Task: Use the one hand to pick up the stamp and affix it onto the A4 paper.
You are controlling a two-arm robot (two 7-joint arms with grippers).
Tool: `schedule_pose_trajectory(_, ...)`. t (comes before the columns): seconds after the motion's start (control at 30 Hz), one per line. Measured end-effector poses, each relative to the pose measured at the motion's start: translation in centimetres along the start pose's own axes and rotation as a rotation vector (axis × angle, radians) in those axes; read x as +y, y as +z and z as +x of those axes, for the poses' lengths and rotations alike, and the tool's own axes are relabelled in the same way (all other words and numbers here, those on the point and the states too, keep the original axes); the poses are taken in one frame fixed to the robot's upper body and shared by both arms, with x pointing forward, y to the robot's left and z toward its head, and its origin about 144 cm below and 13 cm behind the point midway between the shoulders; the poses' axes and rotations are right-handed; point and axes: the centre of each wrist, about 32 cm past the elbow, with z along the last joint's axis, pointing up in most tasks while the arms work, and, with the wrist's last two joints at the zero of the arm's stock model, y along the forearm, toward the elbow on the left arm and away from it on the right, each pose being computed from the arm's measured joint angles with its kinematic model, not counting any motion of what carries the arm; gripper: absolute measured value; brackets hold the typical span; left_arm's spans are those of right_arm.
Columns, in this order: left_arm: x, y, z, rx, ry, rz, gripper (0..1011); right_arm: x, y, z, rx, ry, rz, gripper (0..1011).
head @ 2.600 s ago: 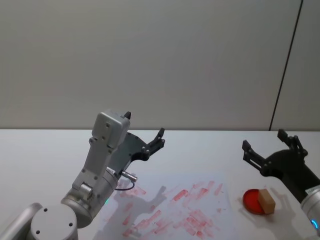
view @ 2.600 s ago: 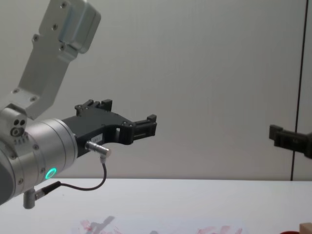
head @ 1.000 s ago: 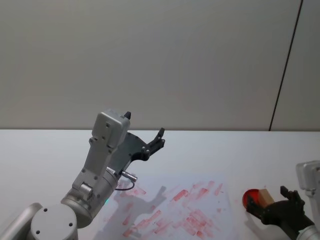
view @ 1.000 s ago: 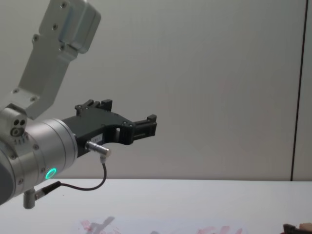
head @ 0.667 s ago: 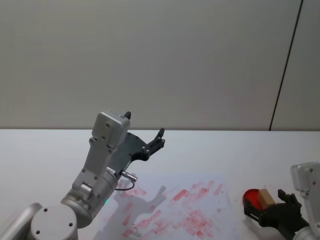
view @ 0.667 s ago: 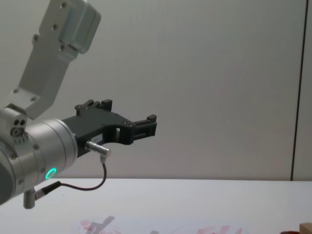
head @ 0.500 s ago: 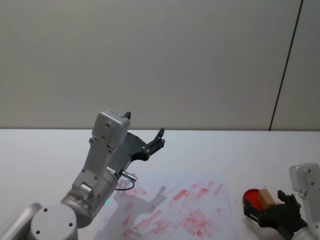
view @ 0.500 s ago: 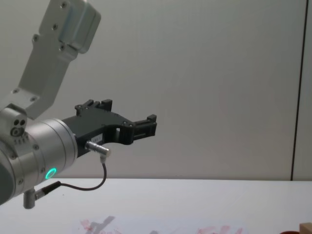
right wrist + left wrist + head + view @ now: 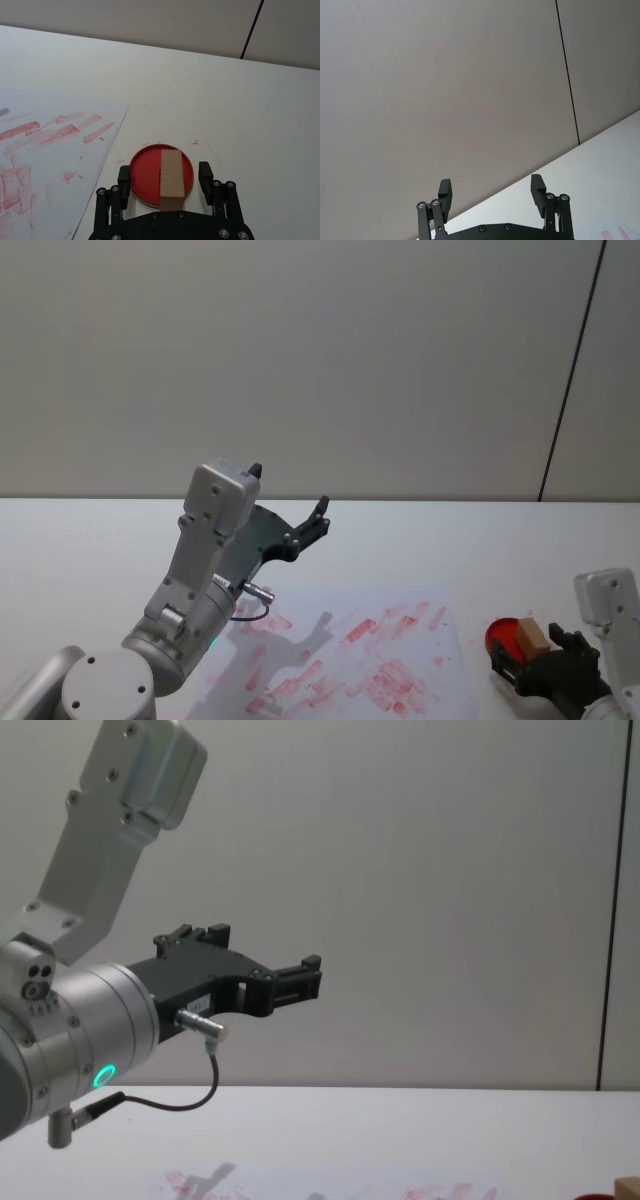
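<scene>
right hand (image 9: 164,175) spread, straddling stamp (image 9: 171,182) on red ink pad (image 9: 145,172), 3 o'clock of A4 paper (image 9: 345,655); left hand (image 9: 491,192) spread, raised

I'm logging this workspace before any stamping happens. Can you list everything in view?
stamp: one, light-brown wood, resting on the ink pad
ink pad: one, red, round, on the table just right of the paper
A4 paper: one, white with red prints, flat on the table
table: one, white
wall: one, grey, behind the table, with a dark vertical seam on the right
left gripper: one, black, open, held high at the left
right gripper: one, black, open, low, fingers either side of the stamp, not touching it
</scene>
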Motion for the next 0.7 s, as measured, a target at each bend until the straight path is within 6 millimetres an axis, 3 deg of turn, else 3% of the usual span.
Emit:
schedule_pose_trajectory(0.4, 0.0, 0.0, 0.0, 0.0, 0.0, 0.0, 1002, 0.07, -0.07, -0.05, -0.001, -0.002, -0.003, 488)
schedule_pose_trajectory(0.5, 0.0, 0.0, 0.0, 0.0, 0.0, 0.0, 1002, 0.09, -0.08, -0.06, -0.001, -0.003, -0.003, 363)
schedule_pose_trajectory(0.7, 0.0, 0.0, 0.0, 0.0, 0.0, 0.0, 1002, 0.1, -0.07, -0.07, -0.002, -0.003, -0.003, 225)
